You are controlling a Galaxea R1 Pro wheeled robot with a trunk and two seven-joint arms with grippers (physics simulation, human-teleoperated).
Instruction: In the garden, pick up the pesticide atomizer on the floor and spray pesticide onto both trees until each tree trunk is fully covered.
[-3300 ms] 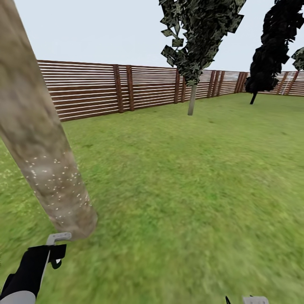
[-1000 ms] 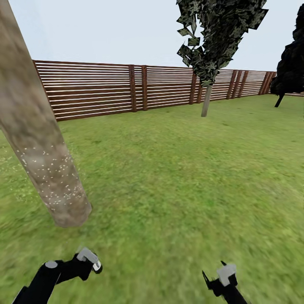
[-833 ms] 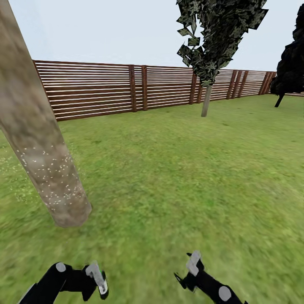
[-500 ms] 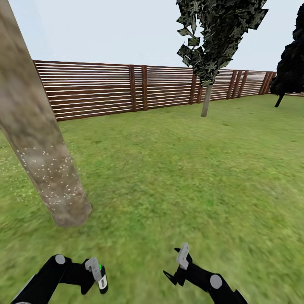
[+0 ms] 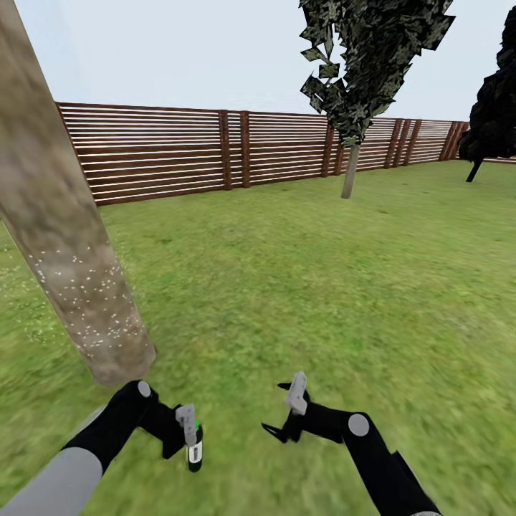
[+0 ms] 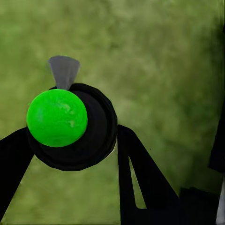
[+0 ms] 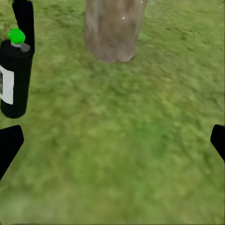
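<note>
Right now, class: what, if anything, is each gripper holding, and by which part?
The left gripper holds the small dark pesticide atomizer with the green top, gripped around its upper body. The right gripper is open and holds nothing.

Small dark atomizer bottle [image 5: 194,446] with green cap, upright, near thick speckled grey-beige trunk [image 5: 68,236] (white flecks low down); second slim-trunked tree [image 5: 350,170] by fence.

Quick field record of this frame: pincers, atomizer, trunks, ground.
left pincer: shut on atomizer, held above the grass
atomizer top: green spot, grey nozzle
right pincer: open, holding nothing, beside the atomizer
near trunk: pale specks on lower part
far tree: by fence
ground: grass
</note>
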